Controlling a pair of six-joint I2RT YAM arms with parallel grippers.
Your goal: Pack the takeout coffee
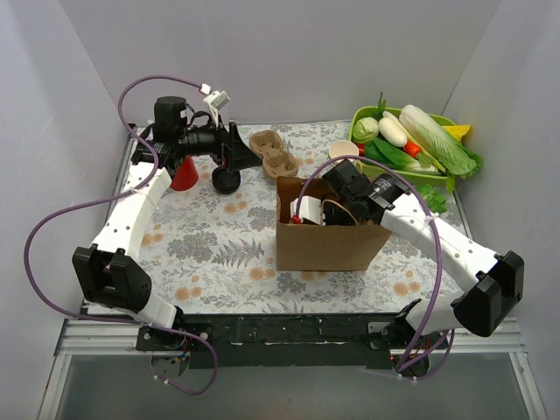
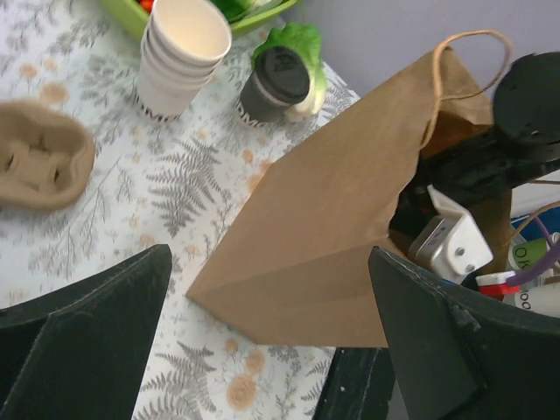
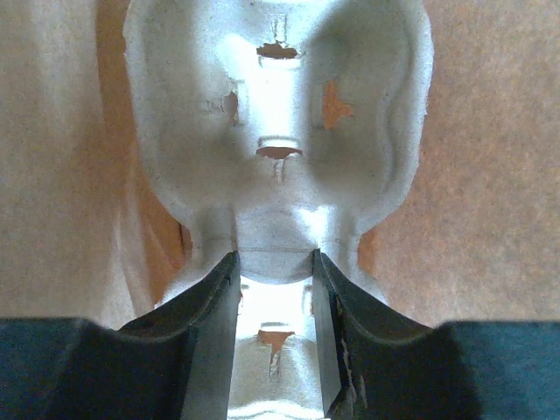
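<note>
**Takeout coffee** (image 2: pixel 273 83): dark cup with black lid. Stood upright on the table (image 1: pixel 219 258) toward the back right corner, just beside a stack of white cups (image 2: pixel 179 57) and against a green leafy vegetable (image 2: pixel 297 44). It is located outside the brown paper bag (image 1: pixel 324 236).

**Left gripper** (image 2: pixel 269 254): jaws spread wide, nothing held. It is positioned above the table, facing the bag's side.

**Right gripper** (image 3: pixel 276 258): placed within the bag's open top. Its fingers are closed on the narrow waist of the held carrier (image 3: pixel 280 131), which is seen inside the bag.

**Spare carrier** (image 1: pixel 273 150): laid near the back edge, behind the bag.

**Red cup** (image 1: pixel 184 178): set left of the spare carrier and partly hidden by the left arm.
</note>
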